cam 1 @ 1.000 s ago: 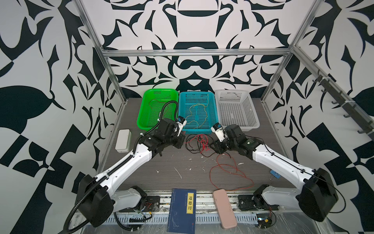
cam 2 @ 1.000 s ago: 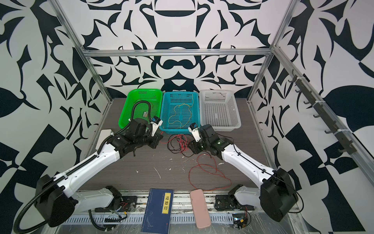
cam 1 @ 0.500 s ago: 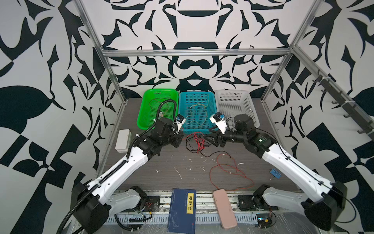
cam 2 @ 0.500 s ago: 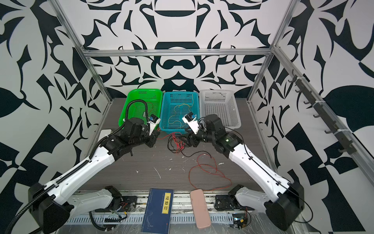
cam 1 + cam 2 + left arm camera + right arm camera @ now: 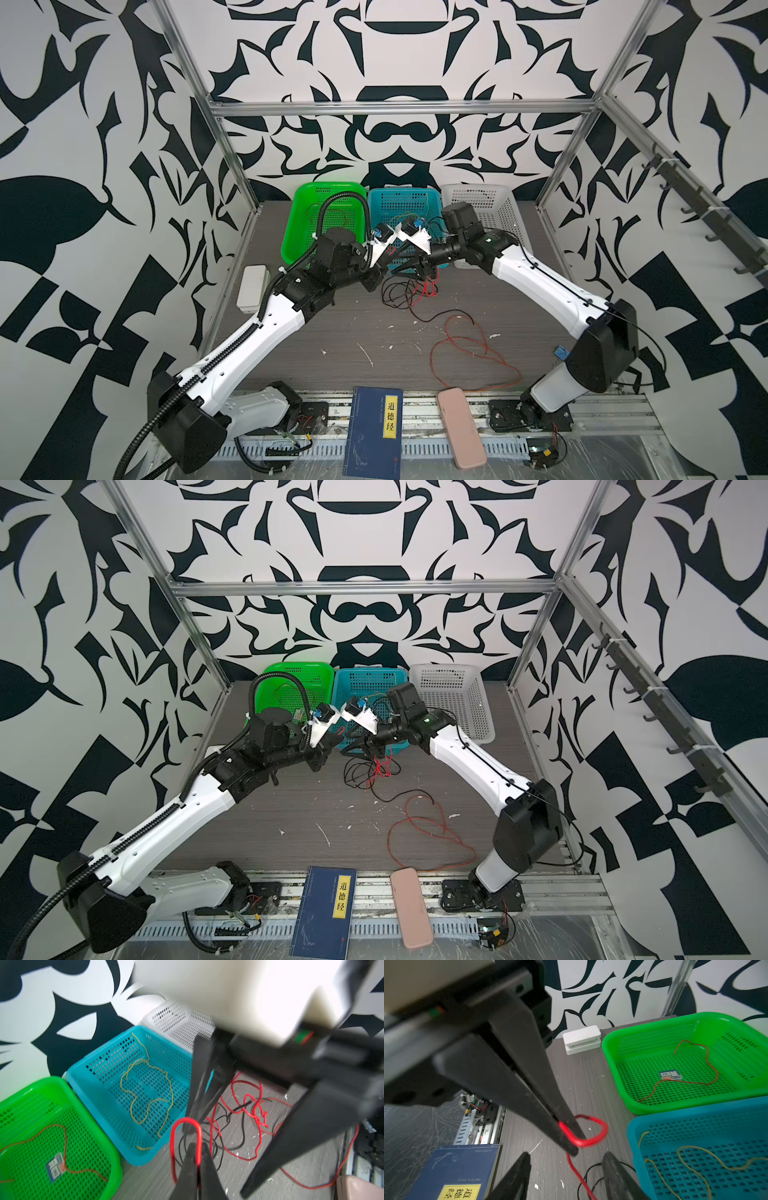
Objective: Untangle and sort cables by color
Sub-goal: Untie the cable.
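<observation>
A tangle of red and black cables (image 5: 409,291) (image 5: 370,771) lies on the table in front of the blue basket (image 5: 399,192). One red cable (image 5: 465,353) trails from it in wide loops toward the front. My left gripper (image 5: 196,1146) (image 5: 384,259) is shut on a raised loop of red cable (image 5: 186,1124) (image 5: 591,1132). My right gripper (image 5: 566,1156) (image 5: 409,268) is open and empty, with its fingers either side of the left gripper's tip. A pale yellow cable (image 5: 149,1088) lies in the blue basket. A reddish cable (image 5: 708,1068) lies in the green basket (image 5: 291,243).
A white basket (image 5: 478,199) stands to the right of the blue one. A white box (image 5: 252,286) sits by the left wall. A blue book (image 5: 374,432) and a pink case (image 5: 461,428) rest on the front rail. White scraps dot the tabletop.
My right arm has lifted off the tangle and swung back and left, up to the left gripper, its jaws now wider. My left gripper has risen slightly with the red loop.
</observation>
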Controlling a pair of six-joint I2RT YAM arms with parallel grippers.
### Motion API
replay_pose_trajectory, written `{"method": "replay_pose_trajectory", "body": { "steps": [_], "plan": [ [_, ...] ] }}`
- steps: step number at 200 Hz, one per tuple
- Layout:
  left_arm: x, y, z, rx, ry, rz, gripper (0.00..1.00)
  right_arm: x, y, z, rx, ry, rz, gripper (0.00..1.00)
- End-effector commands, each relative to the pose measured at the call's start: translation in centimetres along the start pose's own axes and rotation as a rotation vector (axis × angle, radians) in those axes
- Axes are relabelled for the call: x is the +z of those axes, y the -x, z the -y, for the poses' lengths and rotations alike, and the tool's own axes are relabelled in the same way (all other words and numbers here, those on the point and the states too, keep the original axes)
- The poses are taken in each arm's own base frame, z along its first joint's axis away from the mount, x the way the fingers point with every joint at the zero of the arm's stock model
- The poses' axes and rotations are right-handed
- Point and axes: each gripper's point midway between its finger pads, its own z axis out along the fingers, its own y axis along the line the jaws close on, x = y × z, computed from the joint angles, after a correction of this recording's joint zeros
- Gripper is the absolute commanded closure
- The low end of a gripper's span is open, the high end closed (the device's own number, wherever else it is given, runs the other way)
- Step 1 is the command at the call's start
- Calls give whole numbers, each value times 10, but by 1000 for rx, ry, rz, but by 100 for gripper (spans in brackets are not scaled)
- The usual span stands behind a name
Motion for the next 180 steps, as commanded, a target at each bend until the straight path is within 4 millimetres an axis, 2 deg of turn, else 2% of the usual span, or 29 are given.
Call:
{"method": "replay_pose_trajectory", "body": {
  "steps": [1, 33, 44, 66, 89, 144, 180],
  "plan": [
    [-6, 27, 6, 15, -44, 85, 100, 5, 10, -11, -8, 106, 34, 43],
    [-6, 27, 3, 15, -23, 92, 100, 15, 4, -18, 42, 188, 72, 47],
    [-6, 28, 2, 14, -20, 98, 100, 20, -1, -17, 51, 179, 67, 54],
    [-9, 33, 0, 15, -5, 115, 100, 26, -11, -7, 77, 124, 33, 74],
    [-17, 39, -9, 17, 47, 134, 100, 28, -24, 1, 96, 61, -5, 84],
    [-42, 62, -42, 1, 174, 185, 100, 29, -66, 3, 125, -26, -48, 85],
    [-50, 78, -67, -12, 235, 212, 100, 32, -101, 19, 172, -129, -134, 82]
  ]
}}
